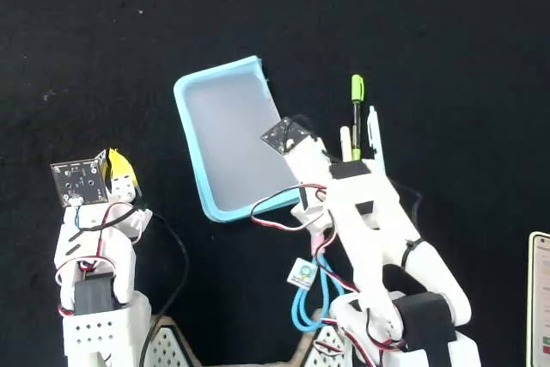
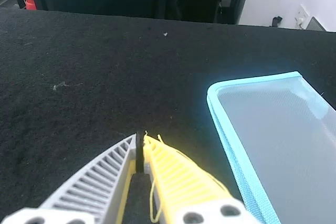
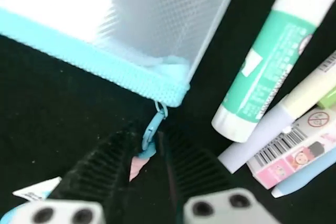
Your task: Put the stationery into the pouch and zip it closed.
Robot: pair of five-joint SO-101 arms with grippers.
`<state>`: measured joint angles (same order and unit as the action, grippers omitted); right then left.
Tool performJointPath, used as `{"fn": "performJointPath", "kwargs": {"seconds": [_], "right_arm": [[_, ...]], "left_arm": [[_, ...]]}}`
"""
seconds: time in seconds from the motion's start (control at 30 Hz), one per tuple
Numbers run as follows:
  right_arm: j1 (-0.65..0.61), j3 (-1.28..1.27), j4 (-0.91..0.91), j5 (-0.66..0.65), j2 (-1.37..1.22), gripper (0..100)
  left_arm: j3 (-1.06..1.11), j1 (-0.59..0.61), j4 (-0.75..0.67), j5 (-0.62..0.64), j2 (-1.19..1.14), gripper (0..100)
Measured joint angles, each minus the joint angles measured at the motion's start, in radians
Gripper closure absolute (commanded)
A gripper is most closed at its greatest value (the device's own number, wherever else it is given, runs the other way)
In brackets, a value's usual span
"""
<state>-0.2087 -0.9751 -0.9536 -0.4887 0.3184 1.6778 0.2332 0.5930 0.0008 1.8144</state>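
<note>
Two grippers, one busy: right gripper (image 3: 149, 148) narrow, pinched on the zipper pull (image 3: 151, 132) at the pouch (image 1: 228, 131) corner; left gripper (image 2: 140, 142) closed tip to tip, holding nothing, off to the pouch's other side and not touching it; pouch flat on the black table (image 1: 447, 58), looks empty; stationery, including glue stick (image 3: 262, 72) and green highlighter (image 1: 357, 96), lies outside, just beside that corner. Risks, my read: nothing pins the light pouch, so a tug may drag the whole thing instead of running the zip; thin pull could slip out; a sliding pouch could shove the stationery away.
</note>
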Motion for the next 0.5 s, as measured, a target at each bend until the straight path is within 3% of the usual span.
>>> {"fn": "performJointPath", "kwargs": {"seconds": [0.2,0.33,0.5], "right_arm": [[-0.009,0.066,-0.089,0.000,0.077,98.8],[-0.064,0.146,-0.206,-0.003,0.253,98.8],[-0.172,0.155,-0.238,-0.003,0.463,98.8]], "left_arm": [[0.000,-0.080,0.000,0.000,0.000,96],[0.000,-0.189,0.000,0.000,0.000,96],[0.000,-0.209,0.000,0.000,0.000,90]]}}
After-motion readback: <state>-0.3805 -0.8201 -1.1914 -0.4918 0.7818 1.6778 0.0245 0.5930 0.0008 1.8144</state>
